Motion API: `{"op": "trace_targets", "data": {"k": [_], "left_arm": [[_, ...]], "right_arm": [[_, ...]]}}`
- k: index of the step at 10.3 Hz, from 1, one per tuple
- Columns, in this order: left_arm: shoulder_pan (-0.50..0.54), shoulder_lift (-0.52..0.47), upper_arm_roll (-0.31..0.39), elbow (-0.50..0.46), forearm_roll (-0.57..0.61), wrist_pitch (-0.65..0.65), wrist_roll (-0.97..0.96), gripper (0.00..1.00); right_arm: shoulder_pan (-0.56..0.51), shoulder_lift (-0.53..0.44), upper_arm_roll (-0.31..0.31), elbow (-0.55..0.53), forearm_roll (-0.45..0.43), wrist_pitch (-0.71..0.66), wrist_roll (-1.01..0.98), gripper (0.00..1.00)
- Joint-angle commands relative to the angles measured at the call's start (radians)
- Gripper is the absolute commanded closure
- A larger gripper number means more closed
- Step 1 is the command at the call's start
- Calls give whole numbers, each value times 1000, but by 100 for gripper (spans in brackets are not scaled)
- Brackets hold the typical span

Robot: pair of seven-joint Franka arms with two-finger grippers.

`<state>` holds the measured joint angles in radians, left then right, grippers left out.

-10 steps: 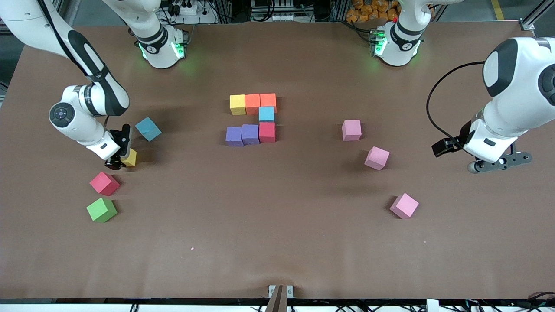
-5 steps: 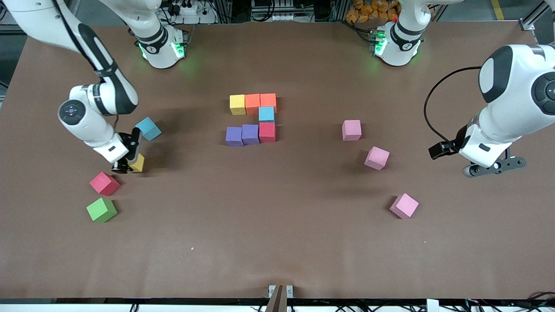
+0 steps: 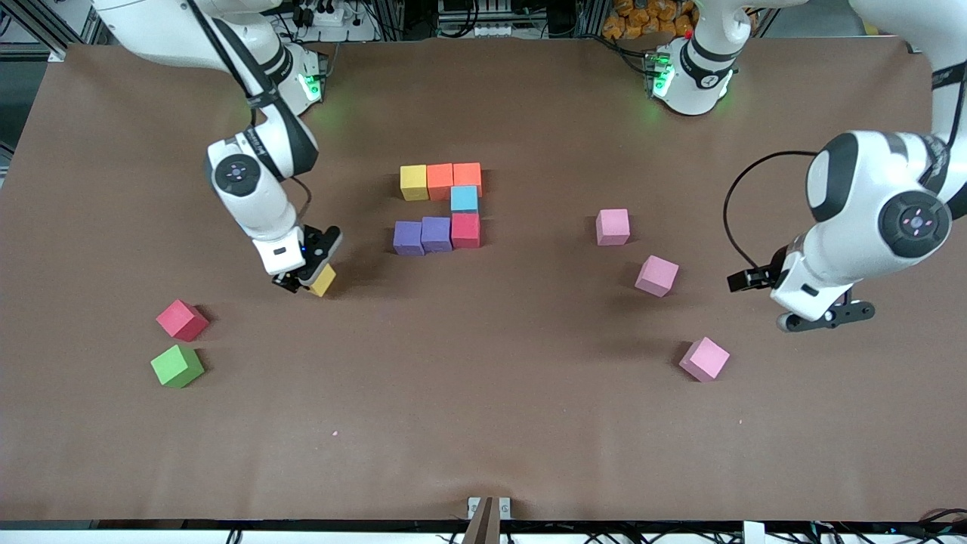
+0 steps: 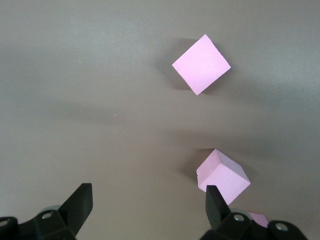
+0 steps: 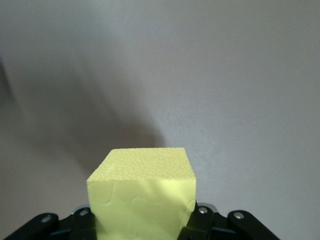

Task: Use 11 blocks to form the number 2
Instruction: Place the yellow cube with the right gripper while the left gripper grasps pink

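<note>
Yellow block [image 3: 323, 281] pinched in right gripper [image 3: 306, 278] fingers above table; left gripper [image 3: 823, 317] fingers spread, waiting.

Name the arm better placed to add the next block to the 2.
Right: its tool already holds a yellow block over the table near the purple blocks. The left tool is open, empty, beside loose pink blocks.

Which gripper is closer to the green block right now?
Right. The right gripper, jaws shut on a yellow block, is in the air toward the green block's end of the table. The left gripper hangs open at the left arm's end, past the pink blocks.
</note>
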<state>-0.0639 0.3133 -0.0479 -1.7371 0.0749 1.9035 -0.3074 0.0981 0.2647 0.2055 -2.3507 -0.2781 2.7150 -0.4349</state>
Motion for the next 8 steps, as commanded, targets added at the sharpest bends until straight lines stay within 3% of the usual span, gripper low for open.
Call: {"op": "trace_targets", "data": {"k": [1, 3, 6, 8], "left_arm": [[-1, 55, 5, 59, -24, -6, 7, 0], [-1, 73, 5, 60, -24, 6, 7, 0], [10, 87, 5, 62, -26, 8, 7, 0], [12, 102, 5, 62, -26, 20, 7, 0]], "right_arm": [[43, 19, -5, 36, -7, -14, 365, 71], [121, 54, -6, 95, 13, -27, 595, 71], [267, 168, -11, 345, 23, -254, 909, 71], [279, 212, -12, 367, 56, -241, 961, 71]]}}
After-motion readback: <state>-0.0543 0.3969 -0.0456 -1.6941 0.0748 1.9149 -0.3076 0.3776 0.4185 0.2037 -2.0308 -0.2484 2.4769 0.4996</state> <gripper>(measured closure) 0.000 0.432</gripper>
